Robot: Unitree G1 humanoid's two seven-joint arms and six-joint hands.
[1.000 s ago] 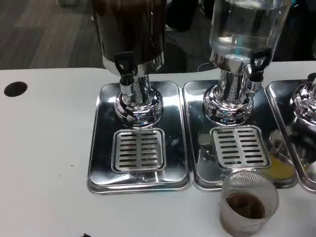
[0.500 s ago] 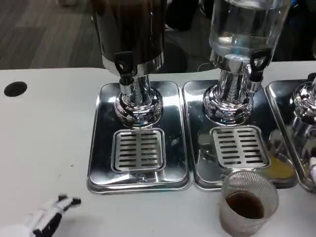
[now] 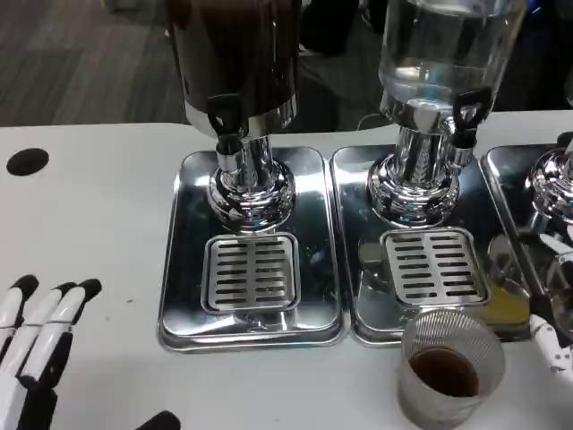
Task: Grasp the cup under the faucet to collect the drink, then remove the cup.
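Note:
A clear ribbed plastic cup (image 3: pixel 450 365) with dark drink in its bottom stands on the white table, just in front of the middle drip tray (image 3: pixel 358 269). The dark-drink dispenser's black faucet (image 3: pixel 224 116) hangs over the left tray's grate (image 3: pixel 252 271), with nothing under it. My left hand (image 3: pixel 36 349) reaches in at the lower left with its fingers spread, holding nothing, far from the cup. My right hand (image 3: pixel 553 296) shows at the right edge, fingers apart, a little right of the cup and not touching it.
Three shiny steel drip trays stand side by side; the left tray (image 3: pixel 183 269) carries the dark dispenser, the middle one a clear-water dispenser (image 3: pixel 439 63). A third dispenser base (image 3: pixel 553 184) sits at the right edge. A black hole (image 3: pixel 27 161) marks the table's far left.
My left hand has come further up into view at the lower left with fingers spread. My right hand's fingers have appeared at the right edge near the cup. The cup has not moved.

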